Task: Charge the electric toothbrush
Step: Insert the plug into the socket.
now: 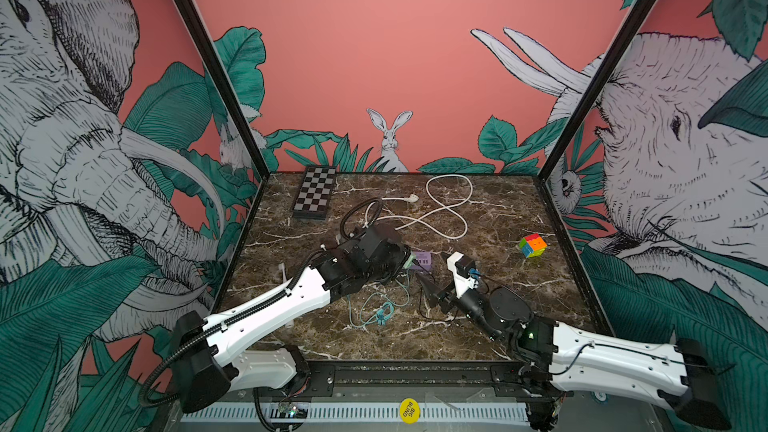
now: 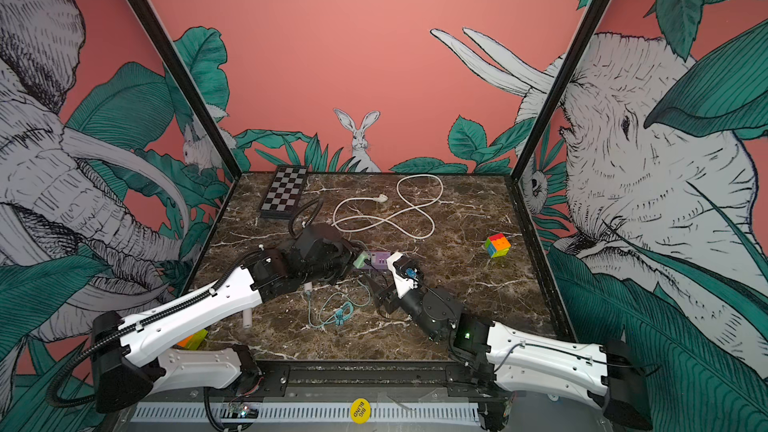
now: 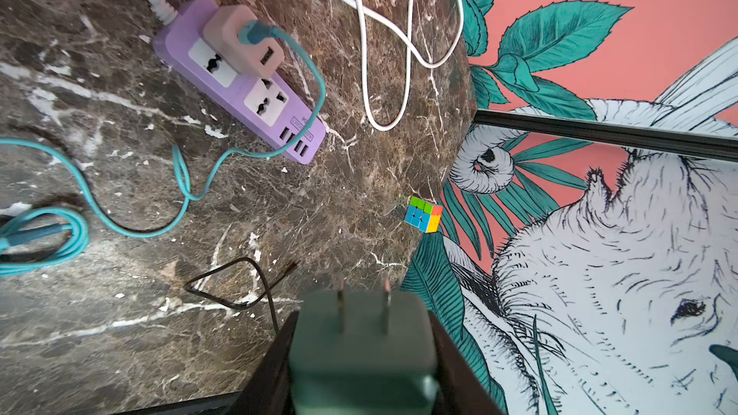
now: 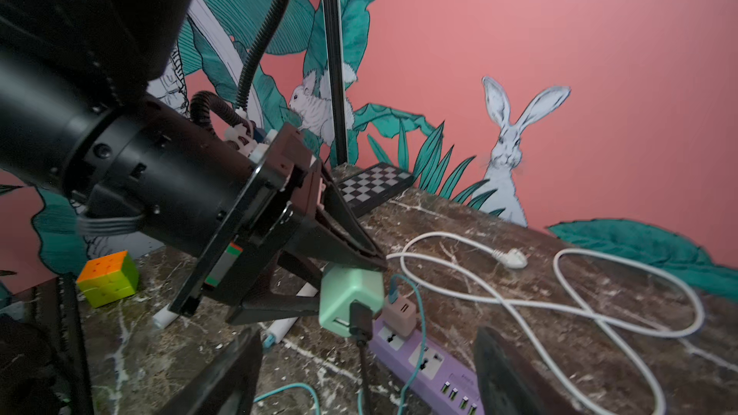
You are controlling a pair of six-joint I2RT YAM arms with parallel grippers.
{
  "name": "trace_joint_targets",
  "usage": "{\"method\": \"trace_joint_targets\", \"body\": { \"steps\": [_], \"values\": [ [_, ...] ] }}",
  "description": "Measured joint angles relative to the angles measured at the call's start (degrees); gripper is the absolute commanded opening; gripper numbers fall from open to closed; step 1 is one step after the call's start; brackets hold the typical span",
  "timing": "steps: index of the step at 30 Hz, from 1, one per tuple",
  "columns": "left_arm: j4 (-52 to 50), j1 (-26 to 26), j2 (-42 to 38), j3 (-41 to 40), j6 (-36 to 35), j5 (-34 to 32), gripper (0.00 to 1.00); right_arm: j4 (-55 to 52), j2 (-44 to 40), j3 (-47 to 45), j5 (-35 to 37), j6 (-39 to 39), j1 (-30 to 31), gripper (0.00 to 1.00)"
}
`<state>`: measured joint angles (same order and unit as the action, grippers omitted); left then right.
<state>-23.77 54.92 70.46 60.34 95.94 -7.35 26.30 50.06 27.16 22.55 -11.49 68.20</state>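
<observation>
My left gripper (image 3: 362, 335) is shut on a mint-green plug adapter (image 4: 346, 296), its two prongs pointing away from the wrist camera. It holds the adapter high above the purple power strip (image 3: 175, 41) and the pink adapter (image 3: 239, 41) plugged in there. A black cable (image 4: 360, 319) is plugged into the green adapter and trails over the table. My right gripper (image 4: 367, 333) stands open just short of that cable, touching nothing. A white cylinder (image 4: 281, 326), apparently the electric toothbrush, lies under the left gripper and is mostly hidden.
A teal cable (image 3: 183, 177) runs from the pink adapter and coils in front of the strip. The strip's white cord (image 1: 449, 205) loops behind it. A chessboard (image 1: 314, 193) sits at the back left, one colour cube (image 1: 533, 245) at the right, another (image 2: 191, 340) under the left arm.
</observation>
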Motion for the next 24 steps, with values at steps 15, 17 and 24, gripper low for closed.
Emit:
{"method": "trace_joint_targets", "body": {
  "steps": [15,17,24],
  "values": [
    [14.0,0.6,-3.7,-5.4,-1.2,0.3,0.0,5.5,3.9,0.0,-16.0,-26.9,-14.9,0.78],
    [14.4,0.6,-3.7,-5.4,-1.2,0.3,0.0,6.4,4.7,0.0,-18.7,-28.0,-15.5,0.77],
    [14.5,0.7,-3.7,-5.4,-0.8,0.4,0.0,6.7,7.3,0.0,-24.2,-27.5,-15.5,0.67]
  ]
}}
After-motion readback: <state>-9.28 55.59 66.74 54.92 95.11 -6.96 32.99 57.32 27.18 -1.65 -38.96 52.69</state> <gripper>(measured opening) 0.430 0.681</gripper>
